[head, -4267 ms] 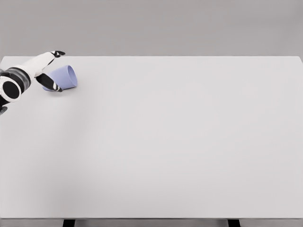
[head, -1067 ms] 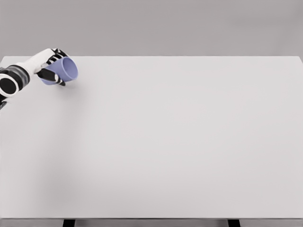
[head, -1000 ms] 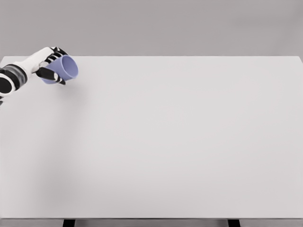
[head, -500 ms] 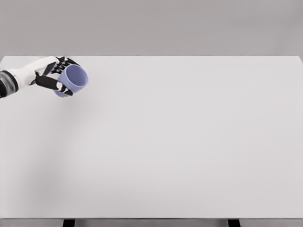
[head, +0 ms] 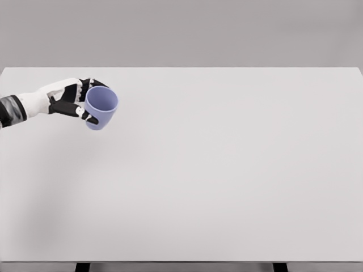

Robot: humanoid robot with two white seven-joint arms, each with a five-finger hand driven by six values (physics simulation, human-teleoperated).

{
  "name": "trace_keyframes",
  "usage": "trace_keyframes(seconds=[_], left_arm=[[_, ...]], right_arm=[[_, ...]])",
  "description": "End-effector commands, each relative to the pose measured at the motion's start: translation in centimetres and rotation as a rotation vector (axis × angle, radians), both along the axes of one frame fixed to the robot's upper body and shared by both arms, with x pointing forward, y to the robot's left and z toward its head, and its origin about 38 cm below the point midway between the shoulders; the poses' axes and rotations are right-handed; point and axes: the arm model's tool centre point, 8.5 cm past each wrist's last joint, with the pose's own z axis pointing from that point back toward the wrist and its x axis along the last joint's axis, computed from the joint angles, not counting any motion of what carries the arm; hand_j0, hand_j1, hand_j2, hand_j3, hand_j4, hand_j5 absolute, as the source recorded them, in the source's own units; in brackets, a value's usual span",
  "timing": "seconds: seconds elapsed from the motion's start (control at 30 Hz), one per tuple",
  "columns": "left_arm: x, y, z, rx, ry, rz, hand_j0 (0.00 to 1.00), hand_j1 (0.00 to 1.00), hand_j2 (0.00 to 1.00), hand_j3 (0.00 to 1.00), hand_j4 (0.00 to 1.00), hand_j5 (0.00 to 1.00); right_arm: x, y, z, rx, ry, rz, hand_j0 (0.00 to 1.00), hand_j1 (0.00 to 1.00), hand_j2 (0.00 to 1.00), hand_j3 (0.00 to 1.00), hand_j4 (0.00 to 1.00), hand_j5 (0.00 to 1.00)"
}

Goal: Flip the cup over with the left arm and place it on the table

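A lavender-blue cup [head: 102, 108] is held at the left side of the white table [head: 215, 170]. Its mouth faces up and toward the camera, and it leans a little. My left hand [head: 85, 102] comes in from the left edge and is shut on the cup, with dark fingers wrapped over its left wall and rim. The cup's bottom sits close to the table surface; I cannot tell whether it touches. The right arm does not show.
The table's far edge [head: 181, 68] runs behind the hand, with a plain grey wall beyond. Two dark table legs [head: 83, 267] show under the front edge.
The left hand has carried the cup to the right and slightly nearer. The cup has turned from lying on its side to mouth-up.
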Motion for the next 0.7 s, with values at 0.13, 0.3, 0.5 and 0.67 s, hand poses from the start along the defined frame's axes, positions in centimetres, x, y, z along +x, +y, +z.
trace_keyframes(seconds=[0.13,0.3,0.5,0.67], left_arm=[[1.5,0.7,0.7,-0.09,-0.02,0.075,0.63,0.63,0.63,0.63,0.63,0.63],[1.1,-1.0,-1.5,-0.117,0.014,0.057,0.63,0.63,0.63,0.63,0.63,0.63],[0.6,-2.5,-3.7,-0.167,0.054,0.055,0.64,0.64,0.64,0.64,0.64,0.64],[0.5,-2.7,-4.0,-0.172,0.054,0.054,0.71,0.71,0.71,0.71,0.71,0.71]], right_arm=[[0.0,0.0,0.0,0.0,0.0,0.0,1.0,1.0,1.0,1.0,1.0,1.0],[0.0,0.0,0.0,0.0,0.0,0.0,1.0,1.0,1.0,1.0,1.0,1.0],[0.0,0.0,0.0,0.0,0.0,0.0,1.0,1.0,1.0,1.0,1.0,1.0],[0.0,0.0,0.0,0.0,0.0,0.0,1.0,1.0,1.0,1.0,1.0,1.0]])
